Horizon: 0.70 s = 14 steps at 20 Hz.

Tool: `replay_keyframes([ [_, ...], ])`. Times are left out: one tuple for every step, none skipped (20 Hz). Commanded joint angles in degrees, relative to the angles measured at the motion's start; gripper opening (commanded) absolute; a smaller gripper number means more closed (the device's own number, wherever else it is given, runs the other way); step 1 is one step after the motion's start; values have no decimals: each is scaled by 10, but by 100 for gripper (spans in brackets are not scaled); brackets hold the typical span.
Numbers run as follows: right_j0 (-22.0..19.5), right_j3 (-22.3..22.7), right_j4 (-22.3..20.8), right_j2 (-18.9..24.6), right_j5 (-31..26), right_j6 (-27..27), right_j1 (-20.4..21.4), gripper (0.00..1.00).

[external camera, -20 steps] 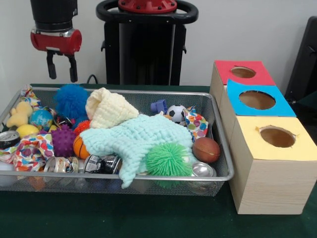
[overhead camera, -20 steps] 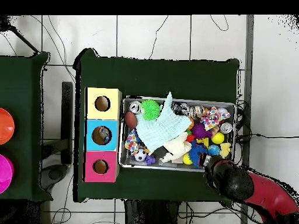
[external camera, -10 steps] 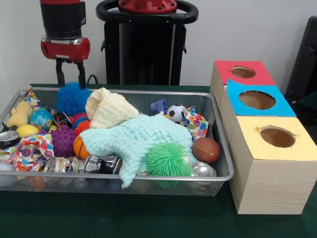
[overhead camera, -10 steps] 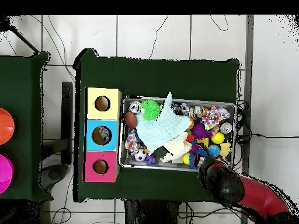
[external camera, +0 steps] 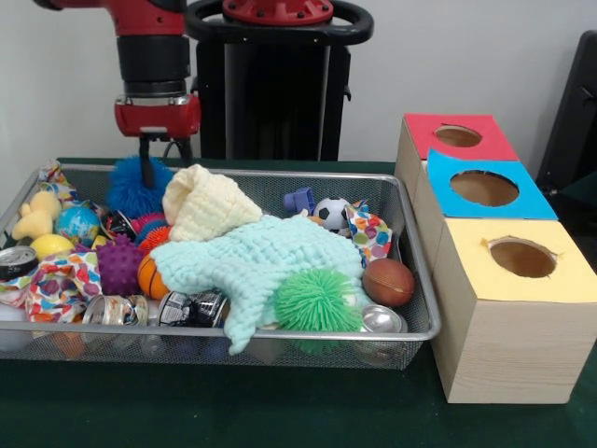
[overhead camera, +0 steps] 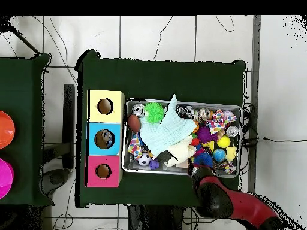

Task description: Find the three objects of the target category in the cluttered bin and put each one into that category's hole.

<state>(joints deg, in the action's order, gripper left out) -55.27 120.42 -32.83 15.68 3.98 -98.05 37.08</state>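
Claw (external camera: pixel 159 166) is held spread over the blue fuzzy ball (external camera: pixel 133 187) at the bin's (external camera: pixel 410 280) far rim, seemingly to straddle it for grasping.

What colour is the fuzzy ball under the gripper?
The fuzzy ball is blue; it shows best in the front view.

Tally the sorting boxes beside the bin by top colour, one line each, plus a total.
Red-topped box: 1
Blue-topped box: 1
Yellow-topped box: 1
Total: 3
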Motion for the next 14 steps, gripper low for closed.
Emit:
replay_keyframes([
  [-9, 55, -48, -3, -21, -37, 13, 100],
  [-9, 59, -45, 5, -36, -31, 30, 100],
  [-11, 60, -42, 16, -53, -23, 45, 100],
  [-9, 59, -38, 23, -71, -15, 60, 100],
  [-9, 56, -35, 30, -86, -6, 71, 100],
  [-13, 53, -30, 40, -102, 2, 76, 100],
  [-20, 47, -26, 52, -116, 10, 76, 100],
  [-26, 42, -24, 62, -125, 17, 74, 100],
  [-31, 35, -22, 71, -134, 22, 72, 100],
  [-36, 29, -21, 80, -143, 28, 70, 100],
  [-39, 22, -21, 86, -150, 32, 69, 100],
  [-42, 16, -21, 92, -157, 34, 68, 100],
  [-45, 11, -21, 97, -162, 36, 67, 100],
  [-46, 7, -21, 100, -165, 34, 66, 100],
])
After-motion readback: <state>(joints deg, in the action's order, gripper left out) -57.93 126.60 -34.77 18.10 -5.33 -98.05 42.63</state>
